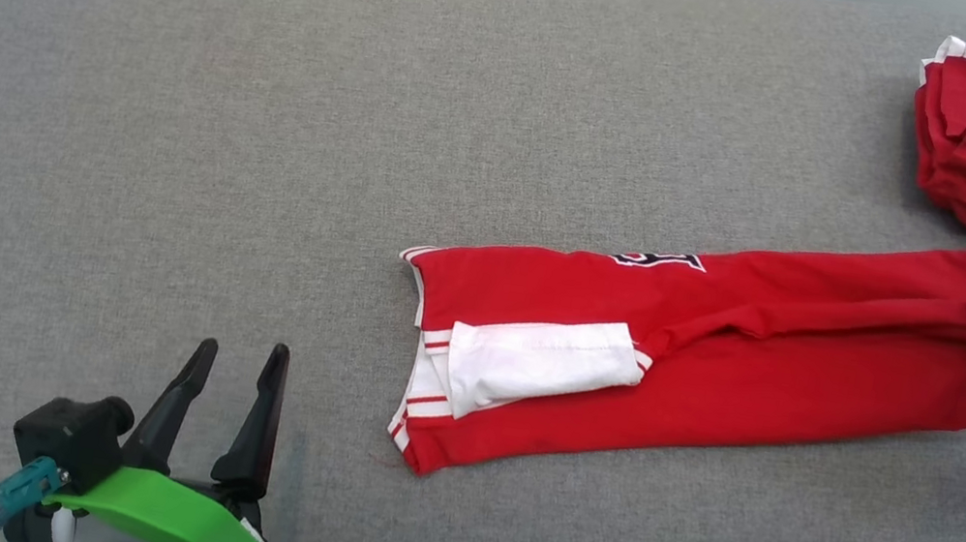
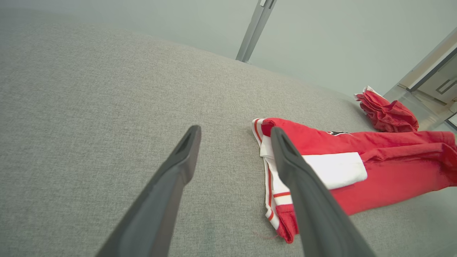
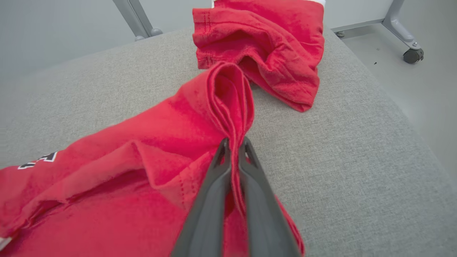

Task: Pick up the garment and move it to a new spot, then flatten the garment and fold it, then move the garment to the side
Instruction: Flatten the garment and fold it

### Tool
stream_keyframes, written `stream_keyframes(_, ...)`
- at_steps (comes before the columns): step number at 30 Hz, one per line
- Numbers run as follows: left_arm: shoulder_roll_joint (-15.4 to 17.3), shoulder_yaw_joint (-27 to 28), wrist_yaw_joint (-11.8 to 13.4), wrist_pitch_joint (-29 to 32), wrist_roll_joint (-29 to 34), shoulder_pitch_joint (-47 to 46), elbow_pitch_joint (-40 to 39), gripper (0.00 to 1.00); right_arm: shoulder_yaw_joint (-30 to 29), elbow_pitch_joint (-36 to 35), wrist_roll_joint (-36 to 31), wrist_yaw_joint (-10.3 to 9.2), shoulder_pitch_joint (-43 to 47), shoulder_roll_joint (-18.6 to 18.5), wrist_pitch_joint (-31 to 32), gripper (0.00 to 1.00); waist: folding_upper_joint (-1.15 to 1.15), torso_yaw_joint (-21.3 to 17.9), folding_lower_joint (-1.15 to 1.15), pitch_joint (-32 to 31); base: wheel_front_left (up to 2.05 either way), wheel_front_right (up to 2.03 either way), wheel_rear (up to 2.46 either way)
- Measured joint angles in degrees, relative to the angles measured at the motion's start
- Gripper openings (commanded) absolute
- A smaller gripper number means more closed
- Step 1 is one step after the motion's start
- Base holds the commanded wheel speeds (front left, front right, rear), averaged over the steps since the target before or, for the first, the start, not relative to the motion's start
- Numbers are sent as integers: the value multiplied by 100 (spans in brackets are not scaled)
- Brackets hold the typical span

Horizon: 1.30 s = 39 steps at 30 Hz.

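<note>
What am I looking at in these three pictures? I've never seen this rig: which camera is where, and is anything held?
A wheeled robot with two arms, each ending in a two-fingered gripper. One picture looks down from its head; the others look out from each wrist. A red garment with white trim lies stretched on a grey padded surface, one end bunched. The left gripper is open beside it, holding nothing. The right gripper is shut on a pinched fold of the garment.
</note>
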Motion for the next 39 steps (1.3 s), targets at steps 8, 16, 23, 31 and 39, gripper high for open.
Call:
stream_keyframes(8, -12, -69, 0, 44, 0, 3, 0, 100, 35, -578, 572, 81, -63, 463, 349, 0, 0, -55, 0, -68, 0, 0, 0)
stream_keyframes(16, -36, -100, 0, 40, 1, 3, -7, 100, 745, -1724, 743, 82, -67, 724, 792, 0, 0, -38, 0, -139, 0, 0, 0)
stream_keyframes(23, -71, -160, 0, 38, 1, 3, 0, 100, 1246, -2558, 875, 81, -68, 709, 1131, 0, 0, 97, 0, -212, 0, 0, 0)
stream_keyframes(31, -138, -194, 1, 31, -1, 3, 5, 100, 1590, -2921, 1024, 81, -56, 715, 1457, 0, 0, 329, 0, -261, 0, 0, 0)
stream_keyframes(39, -162, -243, 3, -19, -38, 2, 16, 100, 1859, -2896, 1056, 81, -57, 935, 1660, 0, 0, 598, 0, -262, 0, 0, 0)
